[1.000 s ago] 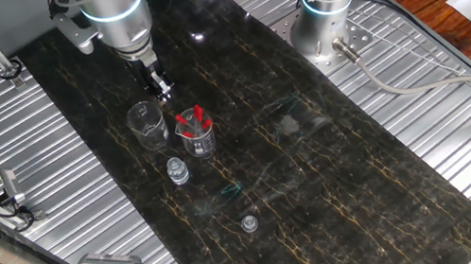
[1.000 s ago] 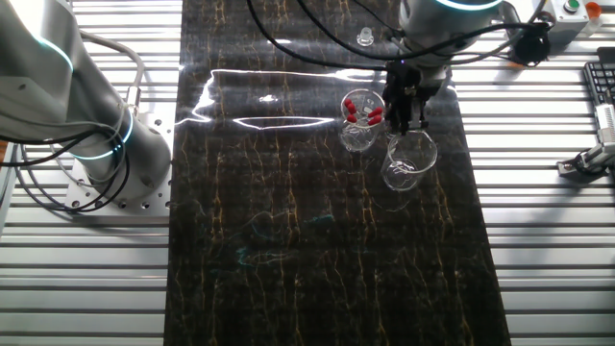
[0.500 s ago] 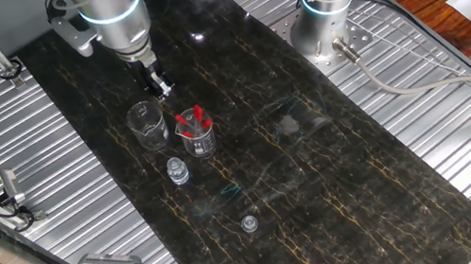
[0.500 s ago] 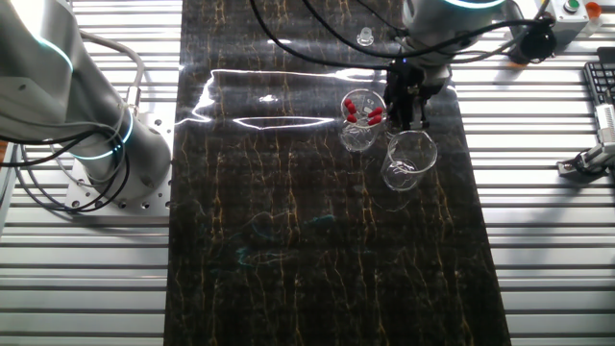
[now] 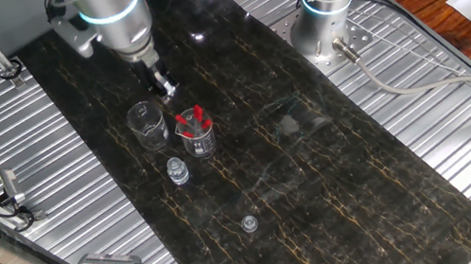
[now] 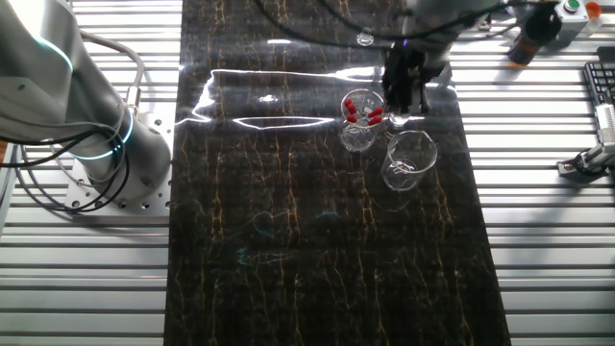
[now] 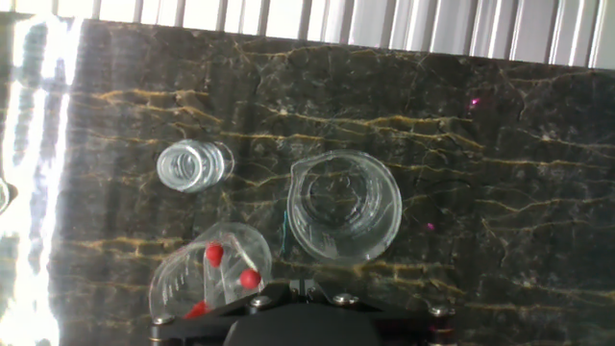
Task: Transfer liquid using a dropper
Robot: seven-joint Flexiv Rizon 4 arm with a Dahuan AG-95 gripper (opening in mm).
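Observation:
Red-bulbed droppers (image 5: 192, 118) stand in a small clear beaker (image 5: 198, 139), also seen in the other fixed view (image 6: 359, 123). In the hand view the droppers (image 7: 215, 254) lean inside that beaker (image 7: 183, 281) at the lower left. An empty beaker (image 5: 147, 125) (image 6: 408, 159) (image 7: 344, 205) stands beside it. My gripper (image 5: 166, 87) (image 6: 403, 104) hangs above and just behind the two beakers. Its fingertips (image 7: 291, 286) are pressed together at the bottom edge with nothing showing between them.
A small clear vial (image 5: 178, 171) (image 7: 192, 165) stands uncapped near the beakers on the dark marble strip (image 5: 320, 175). Its cap (image 5: 249, 223) (image 6: 365, 38) lies apart from it. A second arm's base (image 5: 329, 1) stands at the strip's edge, with ribbed metal table on both sides.
My gripper has lifted a little and drawn slightly back from the beakers. Beakers, droppers, vial and cap have not moved.

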